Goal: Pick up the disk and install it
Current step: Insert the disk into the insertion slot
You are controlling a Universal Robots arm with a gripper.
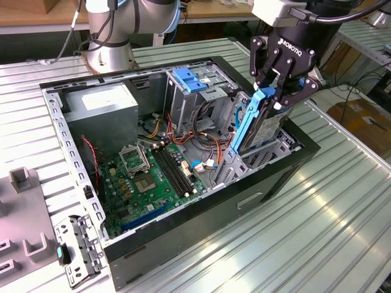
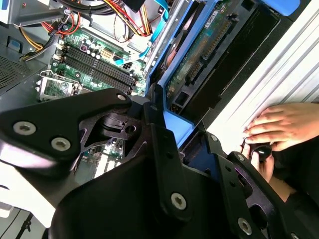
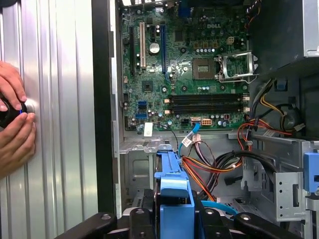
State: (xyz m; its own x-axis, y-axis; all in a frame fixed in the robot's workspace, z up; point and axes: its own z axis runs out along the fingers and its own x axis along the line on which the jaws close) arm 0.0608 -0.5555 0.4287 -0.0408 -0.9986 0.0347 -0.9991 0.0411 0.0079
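Gripper, exterior view: gripper (image 1: pixel 282 91) was clamped narrow on the upper end of the disk (image 1: pixel 259 125), above the computer case (image 1: pixel 201 215) near its 3 o'clock corner
Disk axis, exterior view: long axis stood steep and tilted, from 1 o'clock at the fingers down to 7 o'clock
Disk foot, exterior view: lower end reached into the drive bay (image 1: pixel 275 151), at about 3 o'clock from the motherboard (image 1: pixel 146 177); contact with the bay floor could not be told
Neighbour, exterior view: blue latch (image 1: pixel 188 79) on the grey cage lay at 10 o'clock from the disk, apart from it
Grip, second wrist view: gripper (image 2: pixel 179 127) pinched the blue carrier end; disk (image 2: pixel 199 55) ran straight away from it into the case
Bystander, second wrist view: a hand (image 2: pixel 284 124) rested on the ribbed table (image 2: pixel 259 84), outside the case
Line-up, first wrist view: gripper (image 3: pixel 174 221) held the disk (image 3: pixel 174 184) edge-on, pointing toward the motherboard (image 3: pixel 189 74); hands (image 3: pixel 15 124) were close together on the table
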